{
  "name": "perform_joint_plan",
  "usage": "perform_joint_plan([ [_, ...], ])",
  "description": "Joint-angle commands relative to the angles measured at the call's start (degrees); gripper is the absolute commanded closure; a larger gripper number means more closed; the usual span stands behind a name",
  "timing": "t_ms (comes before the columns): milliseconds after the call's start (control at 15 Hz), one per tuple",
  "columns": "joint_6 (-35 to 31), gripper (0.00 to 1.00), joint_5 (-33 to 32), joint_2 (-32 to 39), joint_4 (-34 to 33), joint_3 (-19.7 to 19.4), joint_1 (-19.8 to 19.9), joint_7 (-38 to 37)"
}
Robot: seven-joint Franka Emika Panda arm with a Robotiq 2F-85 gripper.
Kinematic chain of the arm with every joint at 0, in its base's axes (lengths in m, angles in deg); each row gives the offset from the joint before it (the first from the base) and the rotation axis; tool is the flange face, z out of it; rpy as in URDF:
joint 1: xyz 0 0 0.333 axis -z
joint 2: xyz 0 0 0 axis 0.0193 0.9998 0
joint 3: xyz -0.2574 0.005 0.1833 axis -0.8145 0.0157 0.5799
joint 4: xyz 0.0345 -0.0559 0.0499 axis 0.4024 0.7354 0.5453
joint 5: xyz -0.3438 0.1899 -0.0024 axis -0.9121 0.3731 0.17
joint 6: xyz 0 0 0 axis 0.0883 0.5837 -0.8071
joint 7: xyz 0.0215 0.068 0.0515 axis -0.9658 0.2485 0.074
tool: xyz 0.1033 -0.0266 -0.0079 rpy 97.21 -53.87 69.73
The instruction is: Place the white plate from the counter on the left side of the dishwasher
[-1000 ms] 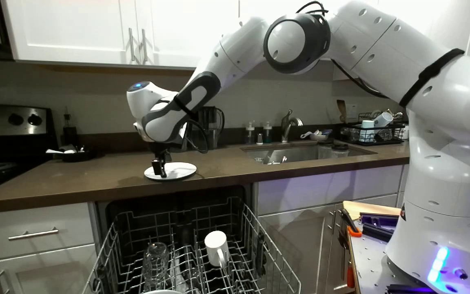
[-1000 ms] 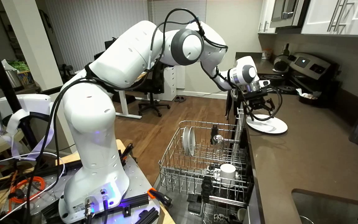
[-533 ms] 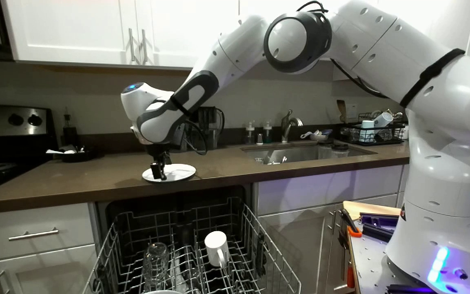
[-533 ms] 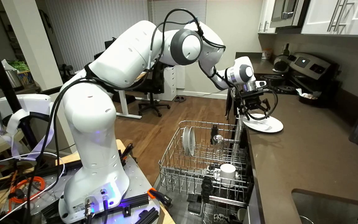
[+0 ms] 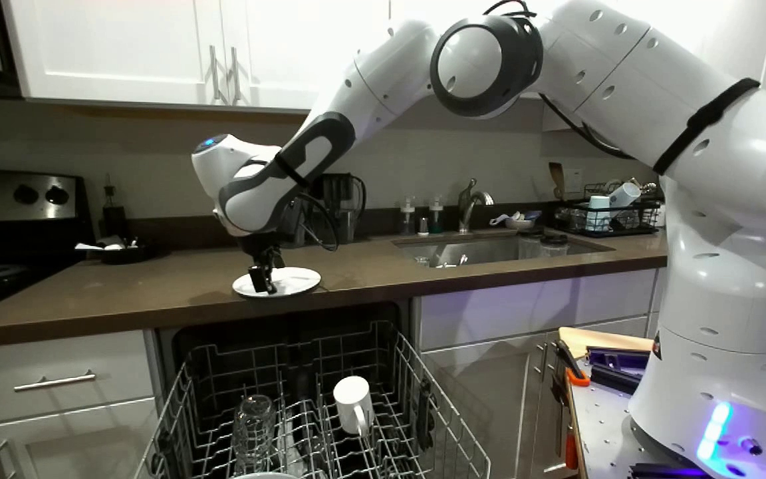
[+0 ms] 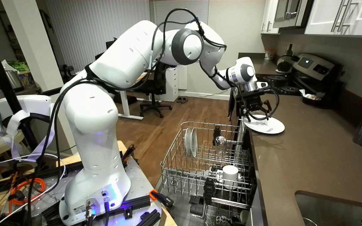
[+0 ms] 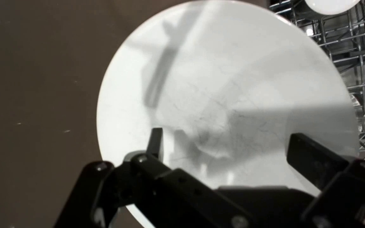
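On the counter (image 6: pixel 303 160), at its front edge, the white plate (image 7: pixel 227 95) lies unheld beneath the gripper (image 7: pixel 226 134), jaws spread wide — contact uncertain. Pressing down or nudging outward could tip the plate into the dishwasher (image 5: pixel 350 317).

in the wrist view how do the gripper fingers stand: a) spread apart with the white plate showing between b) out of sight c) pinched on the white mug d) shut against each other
a, since in the wrist view the gripper has its fingers well apart, and the white plate shows in the gap between them.
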Motion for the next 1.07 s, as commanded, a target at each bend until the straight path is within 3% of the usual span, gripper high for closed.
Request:
perform_joint_plan([
  [0,2.8,0.00,-2.0,-0.9,0.5,-3.0,-1.3,-2.5],
  [333,5.0,0.00,-3.1,-1.6,0.5,-4.3,-2.1,-3.0],
  [1000,2.2,0.00,-2.2,-4.7,1.7,-0.6,-2.9,-0.8],
])
